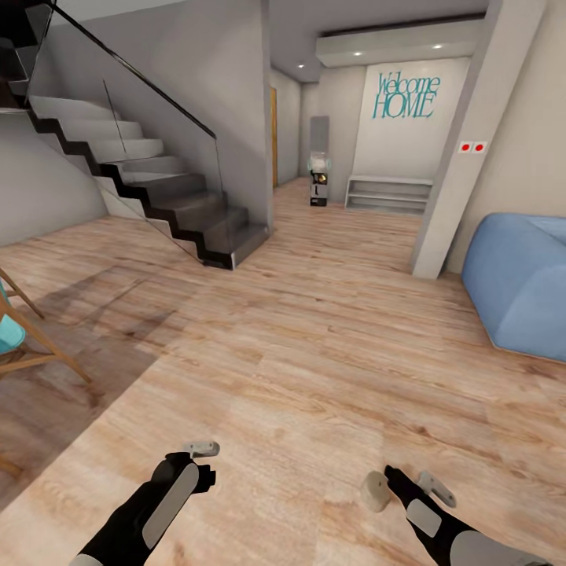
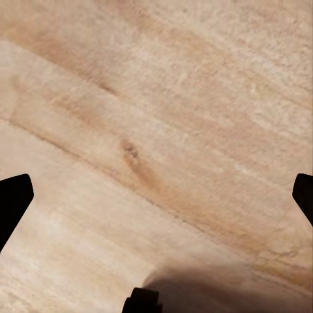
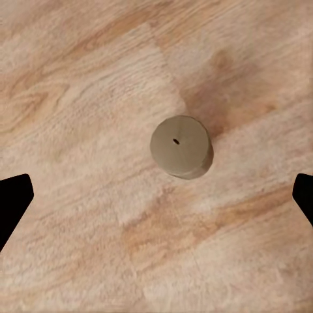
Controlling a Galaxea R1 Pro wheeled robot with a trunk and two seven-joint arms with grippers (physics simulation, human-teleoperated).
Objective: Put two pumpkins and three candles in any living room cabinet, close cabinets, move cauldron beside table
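A cream-white candle (image 1: pixel 376 491) stands upright on the light wood plank floor, just left of my right gripper (image 1: pixel 414 482). In the right wrist view the candle (image 3: pixel 181 147) shows its round top with a small wick hole, and it sits below and between the wide-apart fingertips (image 3: pixel 14 199) without touching them. My right gripper is open. My left gripper (image 1: pixel 206 462) hangs open over bare floor (image 2: pixel 156 130) and holds nothing. The pumpkins, the cabinet, the cauldron and the table are out of view.
A dark staircase (image 1: pixel 157 196) with a glass rail rises at the left. A wooden chair with a teal seat (image 1: pixel 16 338) stands at the left edge. A blue sofa (image 1: pixel 523 283) sits at the right, past a pale pillar (image 1: pixel 456 181). A hallway (image 1: pixel 330 196) leads ahead.
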